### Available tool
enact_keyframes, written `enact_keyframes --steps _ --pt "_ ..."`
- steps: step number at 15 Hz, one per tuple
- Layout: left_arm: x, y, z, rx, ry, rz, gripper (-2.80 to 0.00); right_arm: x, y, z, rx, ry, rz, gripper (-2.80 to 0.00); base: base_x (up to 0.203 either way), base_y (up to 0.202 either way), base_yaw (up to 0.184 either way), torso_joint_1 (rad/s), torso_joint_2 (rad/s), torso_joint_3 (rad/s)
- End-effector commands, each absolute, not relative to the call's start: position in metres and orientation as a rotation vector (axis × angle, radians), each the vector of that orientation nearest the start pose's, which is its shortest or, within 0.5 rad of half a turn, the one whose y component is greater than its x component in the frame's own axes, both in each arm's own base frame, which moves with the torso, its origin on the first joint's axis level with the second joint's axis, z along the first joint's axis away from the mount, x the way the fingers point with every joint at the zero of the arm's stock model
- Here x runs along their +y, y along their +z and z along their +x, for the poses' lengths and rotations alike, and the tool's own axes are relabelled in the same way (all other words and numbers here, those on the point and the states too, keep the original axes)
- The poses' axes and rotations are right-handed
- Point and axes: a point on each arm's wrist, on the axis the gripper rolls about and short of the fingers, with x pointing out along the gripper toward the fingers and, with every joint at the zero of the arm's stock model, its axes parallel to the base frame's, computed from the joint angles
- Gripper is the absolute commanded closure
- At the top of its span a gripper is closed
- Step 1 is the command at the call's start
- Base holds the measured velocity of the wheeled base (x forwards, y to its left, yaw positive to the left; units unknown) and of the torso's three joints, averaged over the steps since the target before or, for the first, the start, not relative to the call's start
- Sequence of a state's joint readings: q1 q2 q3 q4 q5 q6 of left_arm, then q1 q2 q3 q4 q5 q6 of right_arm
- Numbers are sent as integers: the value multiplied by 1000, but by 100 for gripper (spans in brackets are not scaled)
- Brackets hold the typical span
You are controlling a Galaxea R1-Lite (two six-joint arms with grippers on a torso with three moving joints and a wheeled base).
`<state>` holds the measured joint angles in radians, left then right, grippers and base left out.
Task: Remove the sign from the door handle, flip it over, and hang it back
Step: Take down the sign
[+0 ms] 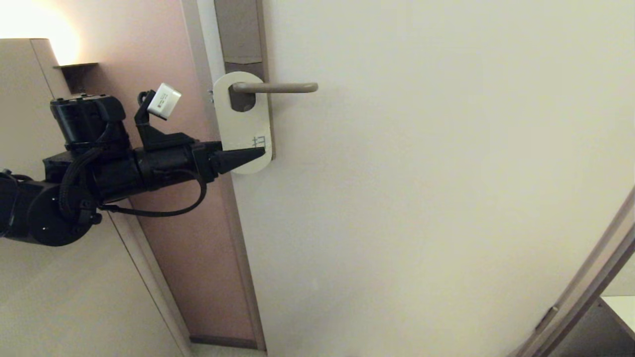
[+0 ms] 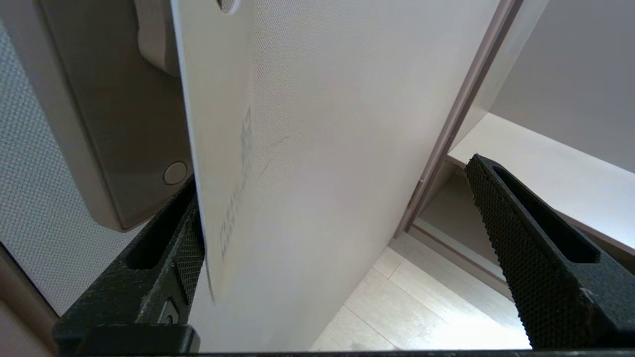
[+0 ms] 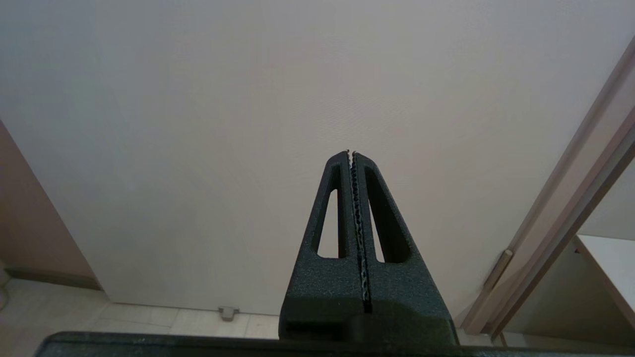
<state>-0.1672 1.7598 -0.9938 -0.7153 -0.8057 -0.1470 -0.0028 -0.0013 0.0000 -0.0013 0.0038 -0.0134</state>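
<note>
The sign hangs by its hole on the door handle, white side out, with a dark character near its lower end. My left gripper is open wide and straddles the sign's lower end. In the left wrist view one finger lies behind the sign, next to the brown backplate. The other finger stands well clear in front. My right gripper is shut on nothing and points at the bare door, out of the head view.
The pale door fills most of the view, with a pinkish wall past its edge at left. A door frame runs at the lower right. A small door stop sits on the tiled floor.
</note>
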Motion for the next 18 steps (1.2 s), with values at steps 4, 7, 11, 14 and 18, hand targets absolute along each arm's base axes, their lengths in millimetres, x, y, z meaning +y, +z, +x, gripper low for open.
enact_keyframes --steps 4,7,11,14,18 --pt "-73 224 330 107 -973 -146 -280 0 76 -23 -2 2 -14 0 0 0 0 0 0 0" --pt "-76 232 332 84 -984 -142 -280 0 76 -23 -2 2 -14 0 0 0 0 0 0 0" --pt "-79 234 335 75 -992 -139 -280 0 75 -23 0 2 -14 0 0 0 0 0 0 0" --pt "-80 232 338 77 -992 -138 -280 0 76 -23 -2 2 -14 0 0 0 0 0 0 0" --pt "-81 227 344 68 -991 -131 -280 0 76 -23 -2 2 -14 0 0 0 0 0 0 0"
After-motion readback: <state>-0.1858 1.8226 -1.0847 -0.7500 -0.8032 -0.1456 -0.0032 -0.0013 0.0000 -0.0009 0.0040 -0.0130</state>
